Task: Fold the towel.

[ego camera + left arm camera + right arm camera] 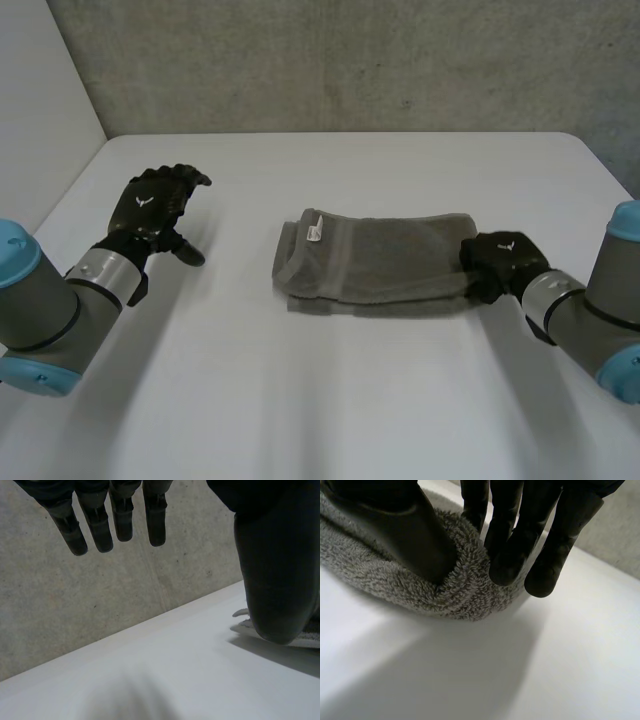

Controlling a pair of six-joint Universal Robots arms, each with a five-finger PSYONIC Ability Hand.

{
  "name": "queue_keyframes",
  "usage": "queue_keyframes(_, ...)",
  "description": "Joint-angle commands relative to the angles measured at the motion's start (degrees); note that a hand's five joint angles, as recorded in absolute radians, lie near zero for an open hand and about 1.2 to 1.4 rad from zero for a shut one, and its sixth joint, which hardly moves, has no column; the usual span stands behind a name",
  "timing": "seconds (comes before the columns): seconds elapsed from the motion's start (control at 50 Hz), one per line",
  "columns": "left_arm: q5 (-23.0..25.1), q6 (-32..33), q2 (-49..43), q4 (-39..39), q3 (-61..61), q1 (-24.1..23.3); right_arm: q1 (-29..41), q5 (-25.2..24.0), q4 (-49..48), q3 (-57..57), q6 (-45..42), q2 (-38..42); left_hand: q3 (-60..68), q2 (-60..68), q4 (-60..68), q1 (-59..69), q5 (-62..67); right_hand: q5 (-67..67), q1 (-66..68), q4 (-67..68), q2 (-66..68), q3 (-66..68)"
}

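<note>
A grey towel (380, 262) lies folded into a long strip across the middle of the white table (330, 400), with a small white label (313, 233) near its left end. My right hand (497, 262) is at the strip's right end. In the right wrist view that hand (515, 535) pinches the rounded fold of the towel (395, 575) between thumb and fingers. My left hand (150, 205) hovers over the table's left side, well clear of the towel, fingers (100, 525) bent forward and thumb held apart. A bit of the towel's edge (305, 639) shows beyond its thumb.
A concrete wall (350, 60) runs behind the table's far edge. A white wall (40, 100) stands at the left. Bare tabletop lies in front of the towel and between the left hand and the towel.
</note>
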Motion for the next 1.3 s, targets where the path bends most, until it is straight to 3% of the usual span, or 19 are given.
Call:
queue_keyframes(0.02, -0.06, -0.31, 2.49, -0.69, 0.44, -1.35, 1.42, -0.51, 0.89, -7.26, -1.02, -3.94, -4.44, -3.54, -4.19, -4.9, -2.2, 4.84, 6.08, 3.91, 9.04, 4.74)
queue_keyframes(0.14, -0.24, -0.57, 4.08, -0.69, 0.62, -2.58, 9.78, -1.3, 4.77, -16.52, -1.2, -3.23, -4.78, -3.88, -4.52, -5.23, -2.54, 4.84, 6.08, 3.91, 9.04, 4.74)
queue_keyframes(0.24, -0.24, -0.57, 6.37, -0.78, -0.26, -3.02, 22.5, -0.95, 11.6, -30.81, -1.29, 6.06, -4.78, -3.88, -4.52, -5.23, -2.54, 4.84, 6.08, 3.91, 9.04, 4.74)
queue_keyframes(0.4, 0.02, -0.13, 7.51, -0.61, -2.11, -2.58, 31.39, 0.63, 15.31, -41.91, -1.2, 18.55, -4.95, -4.05, -4.69, -5.4, -2.71, 4.84, 6.08, 3.91, 9.04, 4.74)
queue_keyframes(0.48, 0.11, -0.22, 7.51, -0.61, -2.02, -2.23, 32.1, 2.47, 15.31, -42.45, -1.37, 20.67, -4.95, -4.05, -4.69, -5.4, -2.71, 4.84, 6.08, 3.91, 9.04, 4.74)
queue_keyframes(0.52, 0.11, -0.13, 7.51, -0.52, -1.84, -2.14, 32.19, 3.53, 15.31, -42.62, -1.29, 21.02, -4.95, -4.05, -4.69, -5.4, -2.71, -2.83, -1.6, -3.77, 1.36, -2.94)
queue_keyframes(0.56, -0.06, -0.31, 7.51, -0.52, -1.05, -1.97, 32.28, 5.46, 15.4, -42.53, -0.94, 20.06, -4.95, -4.05, -4.69, -5.4, -2.71, -44.32, -43.09, -45.26, -40.13, -44.42)
queue_keyframes(0.58, -0.06, -0.31, 7.51, -0.52, -1.05, -1.97, 32.28, 5.47, 15.4, -42.53, -0.93, 20.06, -4.95, -4.05, -4.69, -5.4, -2.71, -44.55, -43.31, -45.48, -40.36, -44.65)
queue_keyframes(0.62, -0.15, -0.48, 7.42, -0.26, 0.08, -2.05, 31.76, 7.39, 15.49, -41.57, -0.5, 16.91, -4.95, -4.05, -4.69, -5.4, -2.71, -64.67, -63.44, -65.61, -60.48, -64.77)
queue_keyframes(0.8, -0.5, -1.45, 6.63, -1.57, 4.93, -3.99, 28.59, 9.77, 15.14, -32.78, 0.03, 5.91, -4.78, -3.88, -4.52, -5.23, -2.54, -65.16, -63.92, -66.09, -60.96, -65.26)
queue_keyframes(0.92, -0.59, -5.74, 3.39, -5.08, 10.01, -8.81, 23.07, 9.33, 15.14, -27.69, 5.2, 1.34, -3.94, -3.04, -3.69, -4.4, -1.7, -65.16, -63.92, -66.09, -60.96, -65.26)
queue_keyframes(1.1, -0.68, -10.86, -7.5, -11.32, 15.91, -14.97, 19.98, 8.98, 15.05, -25.84, 10.05, 5.54, -3.27, -2.37, -3.01, -3.72, -1.03, -65.16, -63.92, -66.09, -60.96, -65.26)
queue_keyframes(1.3, -1.99, -10.77, -15.68, -12.56, 17.75, -15.5, 19.8, 8.81, 13.03, -25.92, 11.37, 13.01, -2.76, -1.86, -2.51, -3.22, -0.52, -65.16, -63.92, -66.09, -60.96, -65.26)
